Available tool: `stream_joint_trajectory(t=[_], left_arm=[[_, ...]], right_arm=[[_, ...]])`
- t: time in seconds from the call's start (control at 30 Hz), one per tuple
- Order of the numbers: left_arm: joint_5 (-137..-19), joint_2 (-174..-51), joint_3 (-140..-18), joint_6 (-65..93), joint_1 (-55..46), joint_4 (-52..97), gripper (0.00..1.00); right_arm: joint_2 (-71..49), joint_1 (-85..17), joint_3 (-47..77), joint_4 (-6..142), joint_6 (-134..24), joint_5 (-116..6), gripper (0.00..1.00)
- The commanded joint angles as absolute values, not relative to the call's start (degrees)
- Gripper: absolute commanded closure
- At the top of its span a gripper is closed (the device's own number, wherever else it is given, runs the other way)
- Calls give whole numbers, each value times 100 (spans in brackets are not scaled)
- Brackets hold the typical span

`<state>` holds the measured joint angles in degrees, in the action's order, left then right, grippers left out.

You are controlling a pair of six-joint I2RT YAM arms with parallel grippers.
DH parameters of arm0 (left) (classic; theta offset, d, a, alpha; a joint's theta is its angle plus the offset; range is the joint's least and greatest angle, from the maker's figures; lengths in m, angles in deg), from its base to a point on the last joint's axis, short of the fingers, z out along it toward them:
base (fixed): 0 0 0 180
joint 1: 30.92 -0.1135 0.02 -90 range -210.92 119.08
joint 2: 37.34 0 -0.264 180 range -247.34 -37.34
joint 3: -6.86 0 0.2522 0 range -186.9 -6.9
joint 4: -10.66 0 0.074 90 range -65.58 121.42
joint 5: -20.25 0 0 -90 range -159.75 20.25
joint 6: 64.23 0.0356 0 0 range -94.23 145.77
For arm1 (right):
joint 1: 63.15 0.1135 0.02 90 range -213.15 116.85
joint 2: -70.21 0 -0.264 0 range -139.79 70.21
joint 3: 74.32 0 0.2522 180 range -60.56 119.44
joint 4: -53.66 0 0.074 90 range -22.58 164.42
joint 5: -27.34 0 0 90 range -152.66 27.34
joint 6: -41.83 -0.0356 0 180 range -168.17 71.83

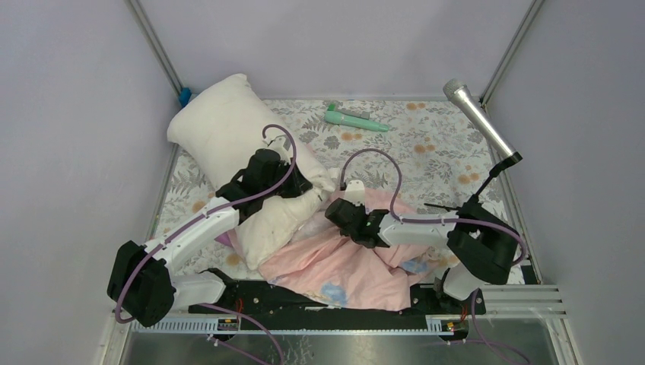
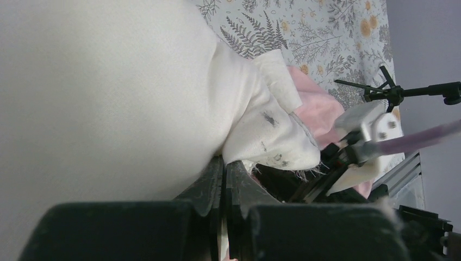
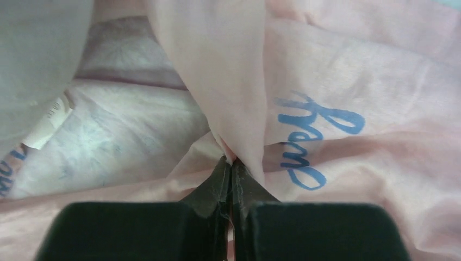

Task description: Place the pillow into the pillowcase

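Observation:
The cream pillow (image 1: pixel 220 133) lies on a slant from the back left corner toward the table's middle. Its near end rests on the pink pillowcase (image 1: pixel 357 266), which is crumpled at the front centre. My left gripper (image 1: pixel 308 185) is shut on the pillow's fabric near its lower corner; the left wrist view shows the jaws (image 2: pixel 224 163) pinching cream cloth (image 2: pixel 108 98), with the white tag (image 2: pixel 280 76) beyond. My right gripper (image 1: pixel 340 213) is shut on a fold of the pillowcase; in the right wrist view (image 3: pixel 231 162) pink cloth with blue cursive writing (image 3: pixel 310 141) rises from its tips.
A floral table cloth (image 1: pixel 426 144) covers the table. A green pen-like tool (image 1: pixel 356 119) lies at the back centre. A microphone on a stand (image 1: pixel 479 118) leans over the right side. Grey walls and metal frame posts (image 1: pixel 156 46) close in the back and sides.

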<state>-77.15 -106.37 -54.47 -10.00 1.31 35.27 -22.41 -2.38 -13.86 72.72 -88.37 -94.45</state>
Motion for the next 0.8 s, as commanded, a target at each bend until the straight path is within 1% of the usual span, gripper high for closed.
stream_joint_trajectory(t=[0.0,0.17,0.27,0.47,0.77], left_arm=[[-7758,-10528,-5594,-753,46,3720,100],[-8003,-10510,-5687,-361,46,3900,100],[-8289,-10521,-5873,-2,45,4143,100],[-8674,-10472,-6093,436,45,4528,100],[-8915,-10480,-6112,780,44,4649,100]], right_arm=[[-1530,-466,-1483,7190,-9006,-9395,100],[-763,-537,-1533,6976,-8919,-9201,100],[-531,-613,-1422,6803,-8691,-9157,100],[-457,-816,-1010,6567,-8288,-9151,100],[-835,-954,-134,6698,-7900,-9259,100]])
